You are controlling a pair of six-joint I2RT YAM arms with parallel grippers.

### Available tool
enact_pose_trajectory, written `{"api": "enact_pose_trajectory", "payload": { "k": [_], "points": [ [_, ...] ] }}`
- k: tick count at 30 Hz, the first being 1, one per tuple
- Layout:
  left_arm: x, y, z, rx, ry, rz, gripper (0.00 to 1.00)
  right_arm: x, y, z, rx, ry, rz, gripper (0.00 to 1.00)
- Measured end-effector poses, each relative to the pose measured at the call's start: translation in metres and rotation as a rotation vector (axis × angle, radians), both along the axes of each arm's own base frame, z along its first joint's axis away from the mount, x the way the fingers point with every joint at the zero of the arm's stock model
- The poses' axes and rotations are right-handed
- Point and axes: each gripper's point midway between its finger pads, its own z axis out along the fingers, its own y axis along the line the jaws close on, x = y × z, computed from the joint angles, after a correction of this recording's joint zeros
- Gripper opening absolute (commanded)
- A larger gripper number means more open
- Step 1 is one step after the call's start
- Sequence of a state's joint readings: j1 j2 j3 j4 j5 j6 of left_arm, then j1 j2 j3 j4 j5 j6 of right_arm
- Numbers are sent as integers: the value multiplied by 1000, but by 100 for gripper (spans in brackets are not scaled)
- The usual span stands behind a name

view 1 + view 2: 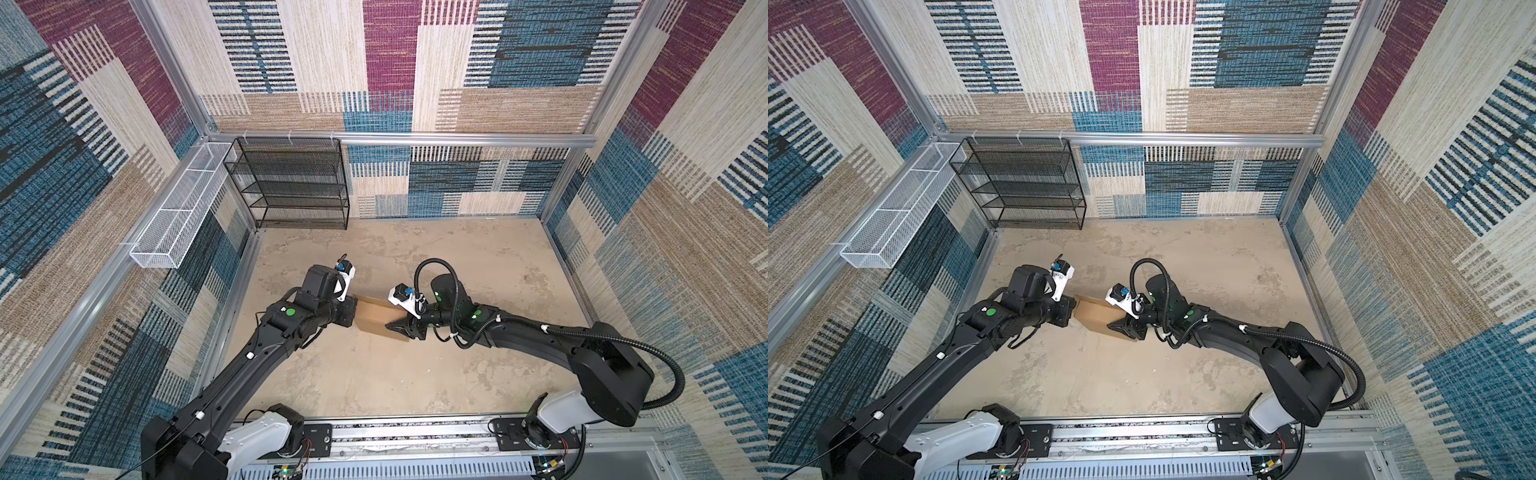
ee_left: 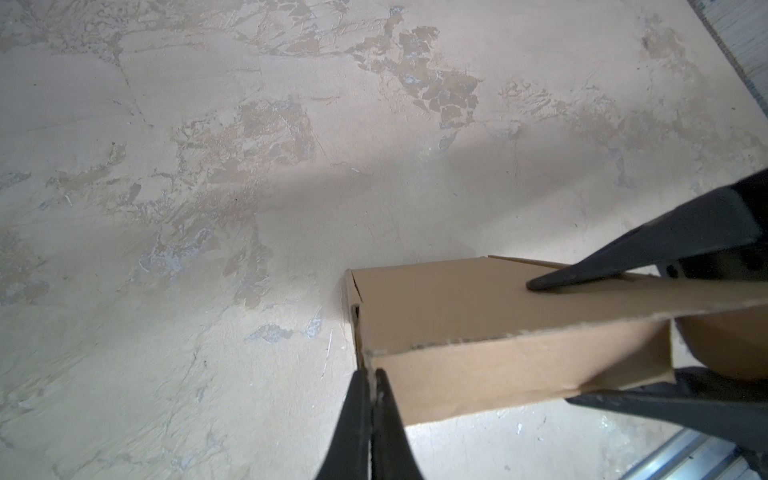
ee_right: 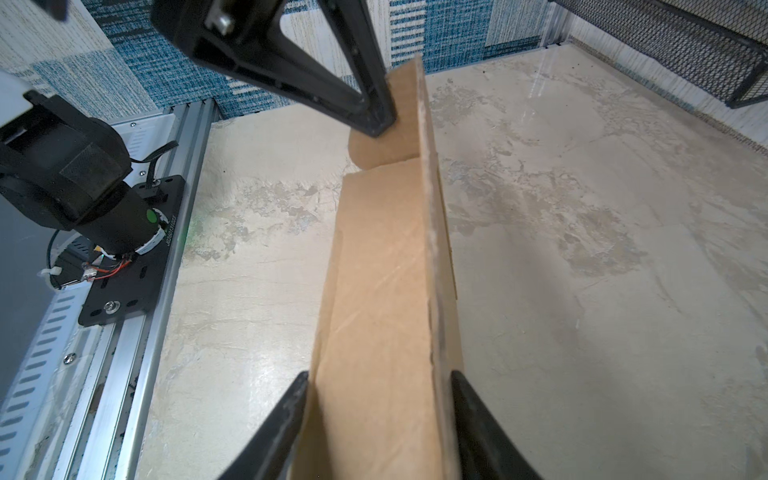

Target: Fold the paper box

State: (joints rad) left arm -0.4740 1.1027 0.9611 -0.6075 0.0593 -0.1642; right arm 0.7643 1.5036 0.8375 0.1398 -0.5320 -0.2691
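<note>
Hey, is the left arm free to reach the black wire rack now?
Probably not: the left claw is shut on a corner of the box, whose other end the right claw grips. The rack stands well back.

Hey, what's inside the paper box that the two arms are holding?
The paper box is folded nearly shut, so its brown panels cover the inside. Only a narrow dark gap shows at the corner by the left pincer. Whether anything lies within cannot be seen.
</note>
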Motion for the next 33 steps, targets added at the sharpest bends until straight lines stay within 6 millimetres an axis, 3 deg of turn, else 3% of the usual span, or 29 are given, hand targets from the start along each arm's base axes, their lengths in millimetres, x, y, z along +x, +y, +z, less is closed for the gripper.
{"api": "enact_pose_trajectory", "payload": {
  "k": [33],
  "points": [
    [4,-6,-5,4,-82,41,1,0,-2,-3,6,4,-9,30]
  ]
}}
